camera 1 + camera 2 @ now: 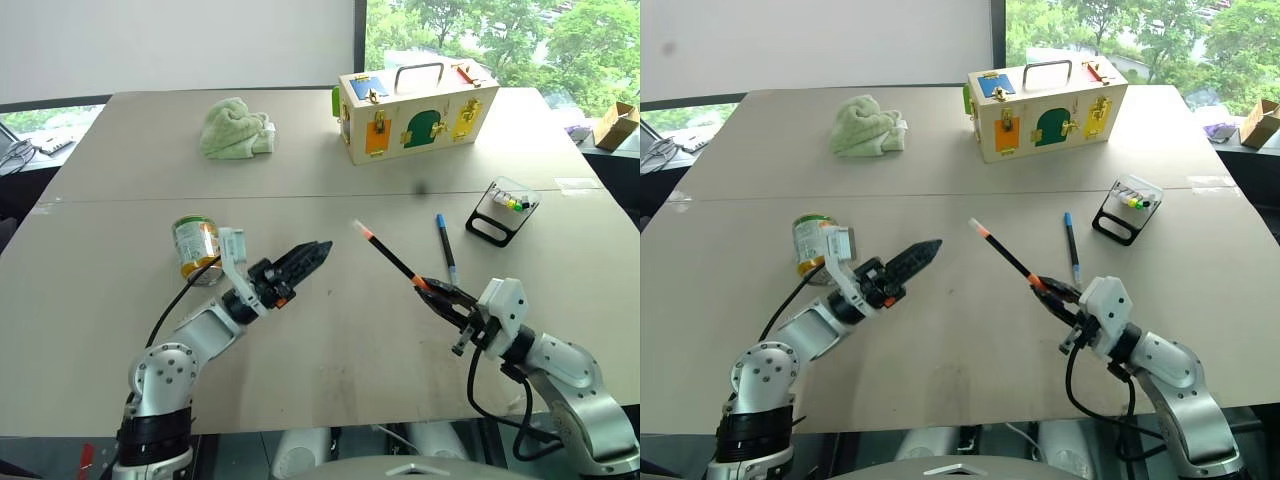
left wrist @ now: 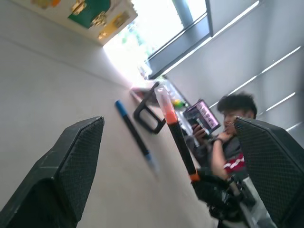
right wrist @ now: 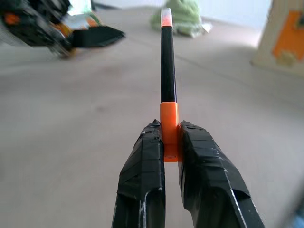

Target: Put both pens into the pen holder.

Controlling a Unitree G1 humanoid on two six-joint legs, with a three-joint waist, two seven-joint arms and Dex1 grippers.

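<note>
My right gripper (image 1: 427, 286) is shut on the orange cap end of the orange-red pen (image 1: 390, 255), which sticks up off the table toward the far left; the right wrist view shows its fingers (image 3: 147, 161) pinching that cap. The blue pen (image 1: 446, 248) lies flat on the table just beyond the right gripper. Further to the right stands the pen holder (image 1: 503, 210), a clear tray on a black loop frame with small yellow-green items inside. My left gripper (image 1: 318, 250) hovers open over the table's middle left, pointing toward the held pen, with nothing between its fingers (image 2: 76, 156).
A wooden latch box (image 1: 415, 108) with a handle stands at the back. A green cloth (image 1: 235, 128) lies at the back left. A can (image 1: 195, 247) lies beside my left forearm. A cardboard box (image 1: 617, 123) sits off the far right edge. A person (image 2: 232, 137) sits beyond the table.
</note>
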